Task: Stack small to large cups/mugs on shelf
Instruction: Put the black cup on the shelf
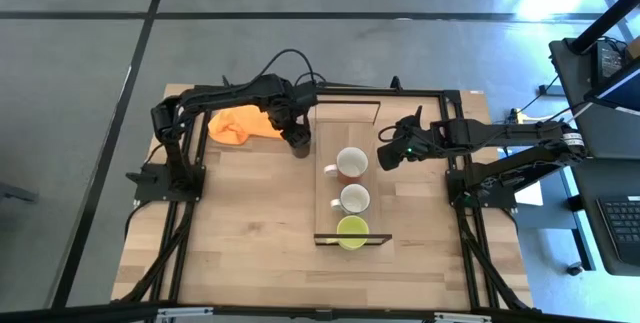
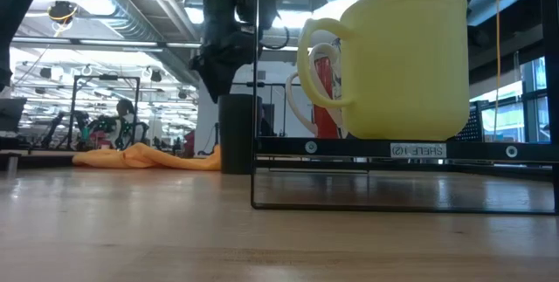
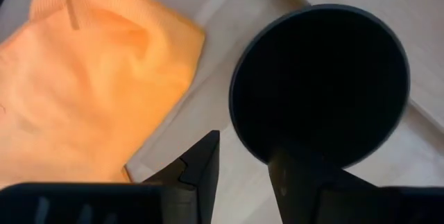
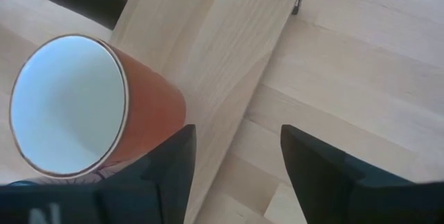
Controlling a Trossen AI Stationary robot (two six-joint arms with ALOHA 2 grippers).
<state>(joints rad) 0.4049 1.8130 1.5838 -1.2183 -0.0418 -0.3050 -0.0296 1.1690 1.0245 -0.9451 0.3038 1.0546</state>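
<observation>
Light-wood shelf (image 1: 345, 123) lies lengthwise mid-tabletop (image 1: 240, 233), thin dark frame ends at its far and near edges. Three mugs sit on it in a row: yellow-green mug (image 1: 351, 232) at the near end, white mug (image 1: 354, 199) just behind it, reddish-brown mug (image 1: 350, 164) with white inside next, handle pointing toward the left arm's side. Far stretch of the shelf is bare wood.

Black cup (image 1: 298, 143) stands upright on the tabletop just off the shelf's left edge, near its far half, not on the shelf. Left claw (image 1: 293, 131) is directly over it; in the left wrist view one finger (image 3: 298, 182) overlaps the cup's dark round mouth (image 3: 319, 85) and the other finger sits outside the rim, so the claw is spread across the cup wall; whether it actually presses the wall cannot be told. Low view shows the black cup (image 2: 237, 134) resting on the tabletop with the left arm coming down on it from above.

Orange cloth (image 1: 245, 123) lies crumpled on the tabletop beside the black cup, on the side away from the shelf, close but apart.

Right claw (image 1: 390, 153) hovers just beside the shelf's right edge, near the reddish-brown mug. Right wrist view shows its fingers (image 4: 316, 172) spread apart with only shelf and tabletop wood between them; the mug (image 4: 83, 106) is next to one finger, not between them.
</observation>
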